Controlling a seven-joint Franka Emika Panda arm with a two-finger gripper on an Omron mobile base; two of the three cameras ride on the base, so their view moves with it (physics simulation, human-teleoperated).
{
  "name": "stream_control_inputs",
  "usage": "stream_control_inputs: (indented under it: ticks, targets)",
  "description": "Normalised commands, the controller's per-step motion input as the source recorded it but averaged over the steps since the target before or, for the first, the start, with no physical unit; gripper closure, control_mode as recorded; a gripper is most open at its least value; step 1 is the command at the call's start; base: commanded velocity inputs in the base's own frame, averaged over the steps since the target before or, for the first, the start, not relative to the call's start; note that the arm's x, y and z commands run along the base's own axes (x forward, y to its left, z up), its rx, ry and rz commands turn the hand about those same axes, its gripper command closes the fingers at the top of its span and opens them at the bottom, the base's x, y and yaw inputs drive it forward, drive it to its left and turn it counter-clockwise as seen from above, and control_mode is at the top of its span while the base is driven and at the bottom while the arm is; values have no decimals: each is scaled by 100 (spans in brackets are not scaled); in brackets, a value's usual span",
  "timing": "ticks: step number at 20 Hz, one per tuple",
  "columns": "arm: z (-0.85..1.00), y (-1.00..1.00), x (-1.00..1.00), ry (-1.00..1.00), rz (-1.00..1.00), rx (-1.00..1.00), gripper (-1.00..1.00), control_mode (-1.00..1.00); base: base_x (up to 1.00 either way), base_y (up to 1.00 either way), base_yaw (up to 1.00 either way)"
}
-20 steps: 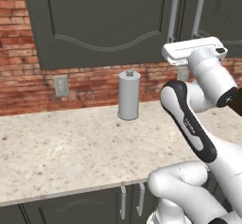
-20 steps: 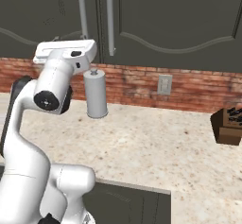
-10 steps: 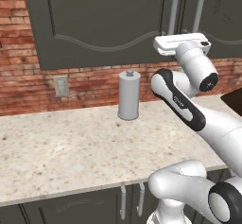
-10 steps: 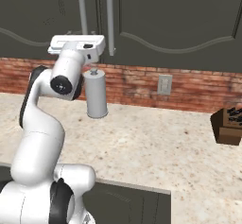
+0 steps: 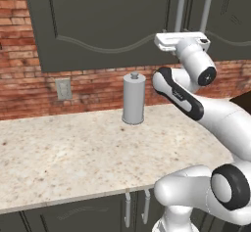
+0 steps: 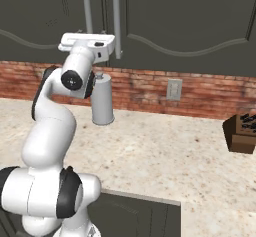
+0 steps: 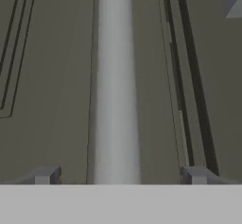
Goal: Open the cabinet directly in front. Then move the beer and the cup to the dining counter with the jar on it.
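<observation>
The cabinet (image 5: pixel 112 25) — dark grey-green, with arched panel doors — is seen closed along the wall above the brick backsplash, so the opening step is judged not yet done. Beneath it the beige speckled surface (image 5: pixel 63 157) carries a tall grey canister (image 5: pixel 133 99) with a knob top, and a dark brown box (image 6: pixel 242 131) is seen at the far right of the right base view.

Over the last second the arm has been raised and stretched forward: the hand, earlier lower and nearer the base, is now held level at the height of the two long bar handles, just in front of them. In the hand view the handle (image 7: pixel 116 81) is centred as a pale vertical bar, with one of the fingertips (image 7: pixel 45 176) on either side of it. The gripper (image 7: pixel 118 178) is spread wide and nothing is grasped — whether the handle is already between the fingertips or just ahead of them cannot be told for sure, the bar being blurred.

The approach is therefore judged nearly complete; closing on the bar and pulling the door outward is what comes next.
</observation>
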Motion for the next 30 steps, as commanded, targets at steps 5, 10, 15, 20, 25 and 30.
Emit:
stream_control_inputs:
  ticks: [5, 10, 15, 20, 25, 30]
  targets:
    - [0, -1, 22, 4, 0, 0, 100, -100, 0, 0, 0]
    - [0, 0, -2, 0, 0, 0, 100, -100, 0, 0, 0]
    - [0, 0, -23, 1, 0, 0, 100, -100, 0, 0, 0]
    - [1, 0, -54, 12, -1, 1, 100, -100, 0, 0, 0]
    - [14, 0, -75, 17, -3, 5, 100, -100, 0, 0, 0]
    - [-1, 8, -76, 11, -6, 2, 100, -100, 0, 0, 0]
